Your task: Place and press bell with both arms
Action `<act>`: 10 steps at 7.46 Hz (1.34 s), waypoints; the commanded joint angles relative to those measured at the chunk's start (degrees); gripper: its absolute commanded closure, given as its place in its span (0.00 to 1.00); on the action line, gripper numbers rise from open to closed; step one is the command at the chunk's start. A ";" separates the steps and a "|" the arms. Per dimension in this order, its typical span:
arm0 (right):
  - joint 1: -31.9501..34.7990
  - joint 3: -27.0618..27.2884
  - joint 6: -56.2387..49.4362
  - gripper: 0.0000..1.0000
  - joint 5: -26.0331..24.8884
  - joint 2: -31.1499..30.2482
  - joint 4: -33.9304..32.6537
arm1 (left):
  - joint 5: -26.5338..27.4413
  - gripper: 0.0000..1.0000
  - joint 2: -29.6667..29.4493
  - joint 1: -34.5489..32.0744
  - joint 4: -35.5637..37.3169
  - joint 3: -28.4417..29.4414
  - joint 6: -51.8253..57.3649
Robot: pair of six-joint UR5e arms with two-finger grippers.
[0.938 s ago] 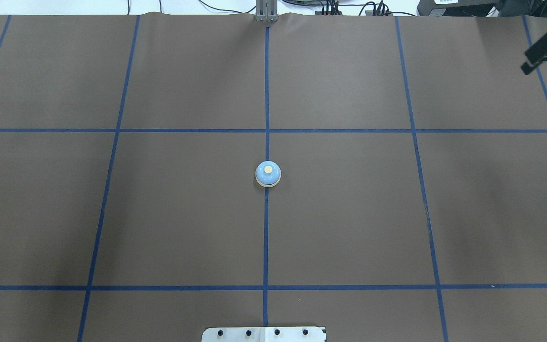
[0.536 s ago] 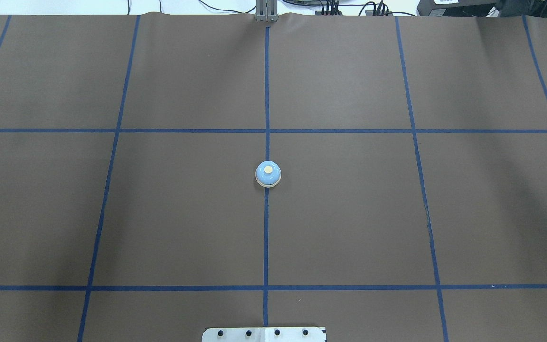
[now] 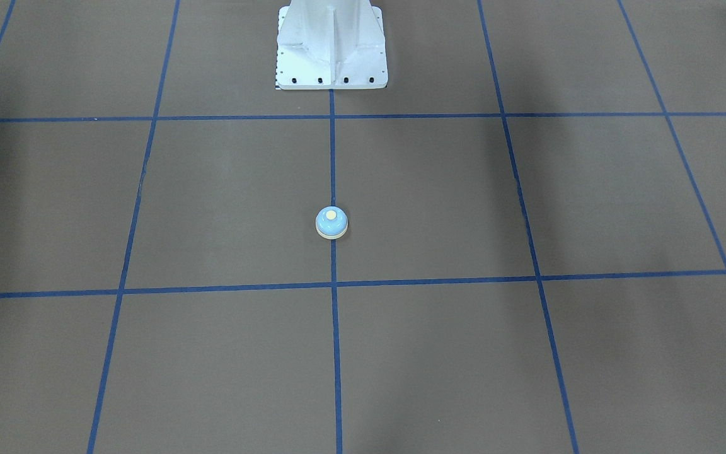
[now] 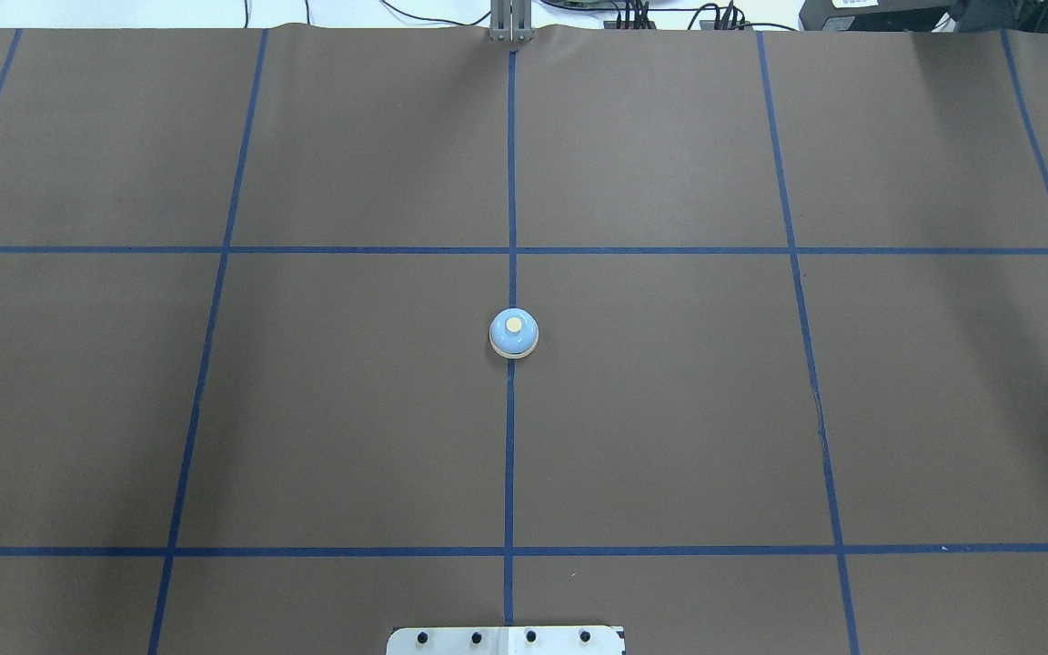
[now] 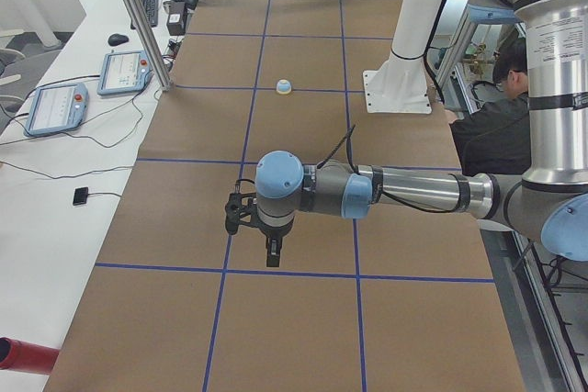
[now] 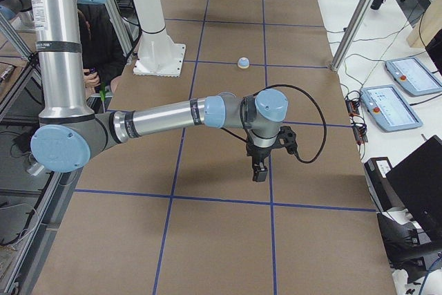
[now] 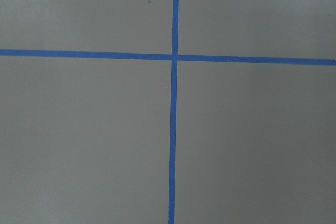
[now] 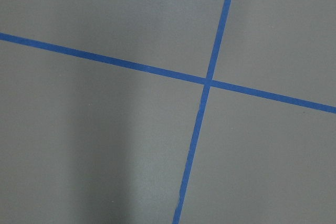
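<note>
The bell (image 4: 513, 334), a small light-blue dome with a cream button, stands upright on the centre tape line of the brown mat (image 4: 670, 409). It also shows as the bell (image 3: 331, 222), the bell (image 5: 285, 87) and the bell (image 6: 243, 63). Nothing touches it. Both arms are off to the table's ends and outside the overhead and front views. The left gripper (image 5: 273, 256) hangs point-down over the mat near a tape line, far from the bell. The right gripper (image 6: 260, 170) hangs likewise at the opposite end. I cannot tell whether either is open or shut. Both wrist views hold only mat and a tape crossing.
The white bolted pedestal (image 3: 331, 50) stands on the robot's side of the bell. A person (image 5: 491, 126) sits behind the table edge. Control tablets (image 5: 55, 107) lie on the white bench beside an aluminium post (image 5: 138, 16). A red cylinder (image 5: 23, 355) lies at the near corner.
The right gripper, at the overhead view's top right edge 0.9 s ago, has moved out of that view. The bell has not moved.
</note>
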 commanded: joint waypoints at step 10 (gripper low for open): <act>0.09 0.13 0.67 0.00 0.04 -0.62 0.12 | 0.31 0.00 1.42 -0.76 -0.25 -1.03 -0.31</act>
